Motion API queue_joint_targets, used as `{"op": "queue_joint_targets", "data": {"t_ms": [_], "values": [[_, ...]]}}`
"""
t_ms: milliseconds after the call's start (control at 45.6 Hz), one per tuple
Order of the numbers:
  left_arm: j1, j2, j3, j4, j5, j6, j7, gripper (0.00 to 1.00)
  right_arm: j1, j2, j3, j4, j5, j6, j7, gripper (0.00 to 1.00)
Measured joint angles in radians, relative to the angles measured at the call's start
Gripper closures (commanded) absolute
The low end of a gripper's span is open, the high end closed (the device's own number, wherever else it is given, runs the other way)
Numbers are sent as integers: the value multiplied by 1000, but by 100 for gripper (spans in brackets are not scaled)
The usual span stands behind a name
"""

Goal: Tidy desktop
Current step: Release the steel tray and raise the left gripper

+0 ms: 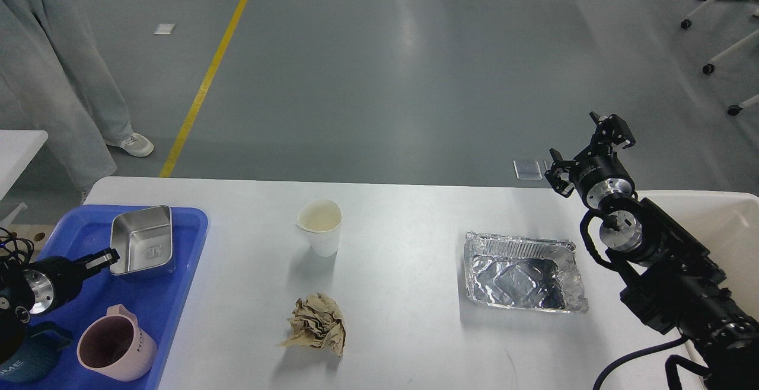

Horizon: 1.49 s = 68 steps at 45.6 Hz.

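— What's on your feed?
— The white desk (pixel 403 248) fills the lower frame. At its left sits a blue tray (pixel 178 301); a foil pan (pixel 522 271) lies right of centre.
— Smaller things?
— A steel tin (pixel 143 240), pink mug (pixel 115 345), paper cup (pixel 320 226), crumpled paper (pixel 315 323).
— End effectors?
— My right end effector (pixel 587 144) is spread wide. My left end effector (pixel 102 258) touches the tin's edge; I can't tell its state.

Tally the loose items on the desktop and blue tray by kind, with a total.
On the desktop and blue tray:
Cups and mugs: 3 (paper cup, pink mug, dark blue mug)
Containers: 2 (steel container, foil tray)
Crumpled paper: 1
Total: 6
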Motion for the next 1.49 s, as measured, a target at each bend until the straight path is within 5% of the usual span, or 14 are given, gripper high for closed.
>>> {"op": "queue_joint_targets", "data": {"t_ms": [197,351,505,746,987,1228,1492], "values": [[0,-6,-6,3,-2,2,-36,46,0,0,0,0,0,0,0,0],[-2,2,-12,-1,-2,3,-71,20,0,0,0,2,0,0,0,0],[-6,38,-25,-16,-46,4,-148,7,0,0,0,3,0,0,0,0],[-21,202,-159,-266,-86,4,-183,5,3,1,0,5,0,-1,0,0],[-31,238,-485,-526,-89,1,-127,5,2,6,0,5,0,-2,0,0],[-179,100,-623,-511,-242,-16,-95,5,11,1,1,8,0,-2,0,0],[-187,-109,-670,-315,-673,-20,-186,4,19,0,2,12,0,-2,0,0]]}}
